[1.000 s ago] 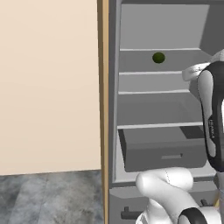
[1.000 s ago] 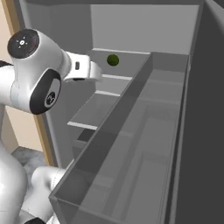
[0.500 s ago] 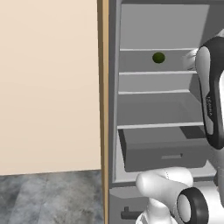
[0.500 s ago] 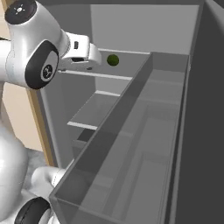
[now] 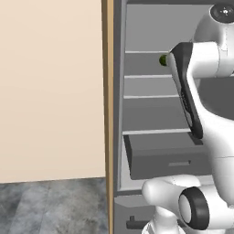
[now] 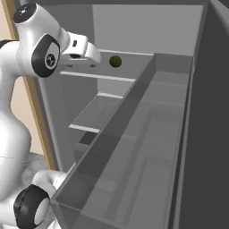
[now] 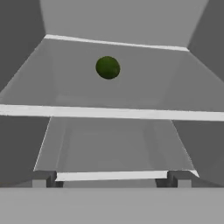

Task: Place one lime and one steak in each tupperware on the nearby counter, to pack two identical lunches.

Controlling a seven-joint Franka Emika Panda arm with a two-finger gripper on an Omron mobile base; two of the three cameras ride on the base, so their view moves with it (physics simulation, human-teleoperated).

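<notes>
Lime [image 7: 107, 67]: one dark green round fruit, upper centre of the hand view, lying on a fridge shelf [image 7: 109, 94] towards its back. In the right base view the lime [image 6: 115, 61] sits upper centre, just right of the hand; in the left base view a sliver of it [image 5: 162, 60] shows upper right, at the edge of the arm.

Gripper [image 6: 96, 58]: upper left of the right base view, at the end of the white arm [image 6: 38, 53], pointing into the open fridge towards the lime, near it but apart. Jaws stand wide apart, holding nothing.

Fridge interior: grey walls, several white-edged shelves stacked down the centre of the hand view; a dark drawer [image 5: 164, 155] lower right in the left base view.

Door bin [image 6: 134, 161]: long grey trough running from lower centre to upper right of the right base view.

Panel [image 5: 50, 91]: beige, with a wooden edge, left half of the left base view.

Floor [image 5: 50, 205]: grey marbled, lower left.
</notes>
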